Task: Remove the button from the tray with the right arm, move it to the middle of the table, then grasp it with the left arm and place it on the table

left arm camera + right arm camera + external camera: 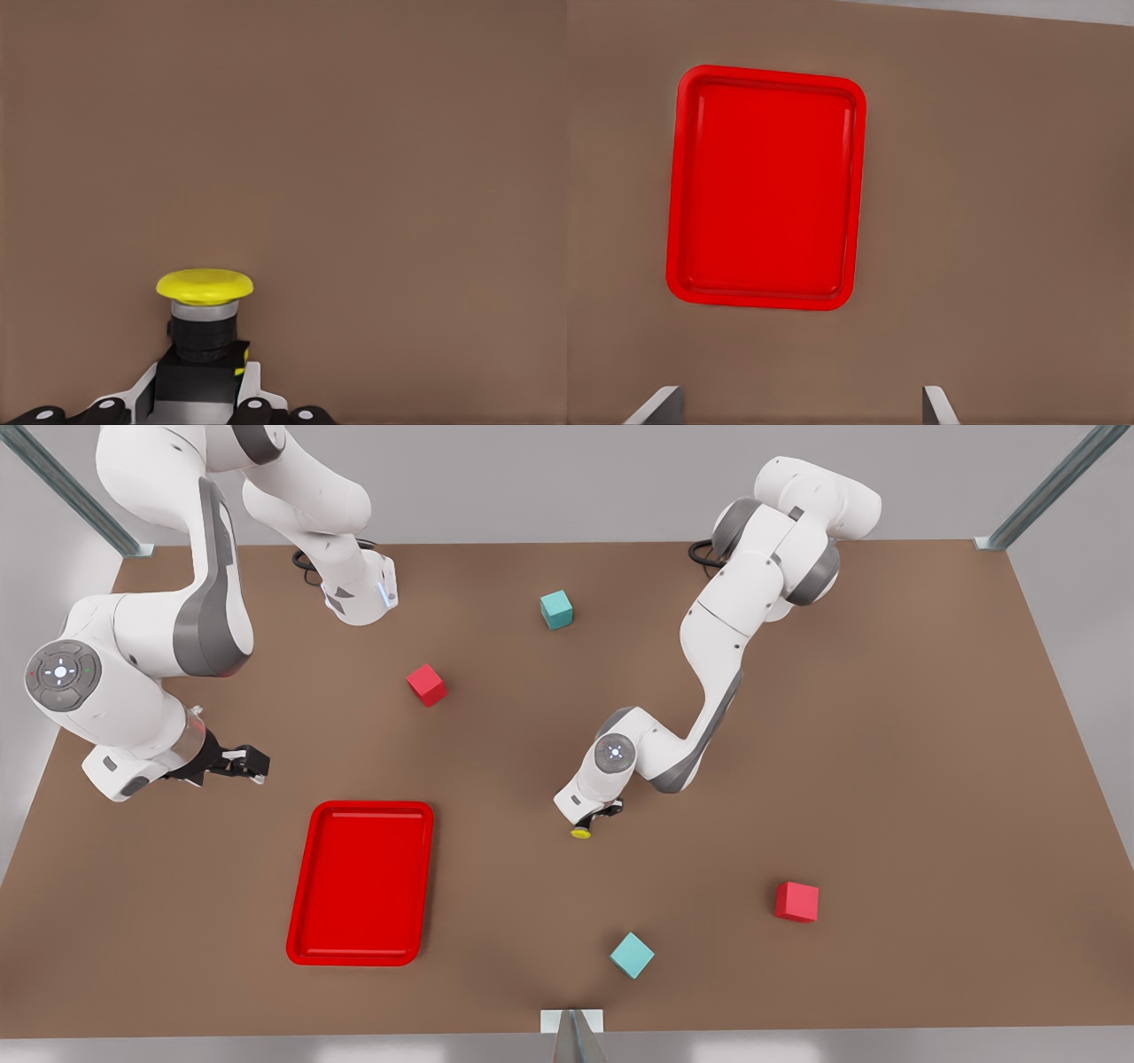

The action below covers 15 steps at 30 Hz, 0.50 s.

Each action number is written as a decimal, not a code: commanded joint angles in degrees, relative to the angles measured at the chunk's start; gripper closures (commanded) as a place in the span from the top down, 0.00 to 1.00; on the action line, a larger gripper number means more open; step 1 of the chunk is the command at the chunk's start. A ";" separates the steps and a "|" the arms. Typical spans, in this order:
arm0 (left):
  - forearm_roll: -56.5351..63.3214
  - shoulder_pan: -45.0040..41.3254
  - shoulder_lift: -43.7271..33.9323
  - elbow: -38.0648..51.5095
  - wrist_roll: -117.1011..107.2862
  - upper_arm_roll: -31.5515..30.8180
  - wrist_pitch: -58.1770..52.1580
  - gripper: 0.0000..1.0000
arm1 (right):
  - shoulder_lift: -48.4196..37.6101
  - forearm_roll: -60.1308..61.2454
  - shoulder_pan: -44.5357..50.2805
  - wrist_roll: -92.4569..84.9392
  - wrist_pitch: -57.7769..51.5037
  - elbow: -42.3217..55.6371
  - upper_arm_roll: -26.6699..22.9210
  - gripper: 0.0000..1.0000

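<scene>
Front view: the left hand (592, 821) grips the button (581, 833) mid-tabletop (886, 779), well apart from the empty tray (361, 883); the right hand (251, 763) waits, fingers spread. Left wrist view: button (205, 314) clamped on its side — lower straight, release gently. Right wrist view: tray (766, 186) below — right hand open.

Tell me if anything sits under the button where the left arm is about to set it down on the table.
Nothing visible does. The left gripper is shut on the button, low over bare table. The nearest cubes, the teal cube and the red cube, lie well off. The right gripper waits open beside the tray.
</scene>
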 commanded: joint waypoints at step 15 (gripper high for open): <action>-0.07 -0.97 -6.93 2.08 -0.58 7.25 -4.19 0.49 | -0.06 0.02 0.08 -0.62 -0.05 0.03 0.02 1.00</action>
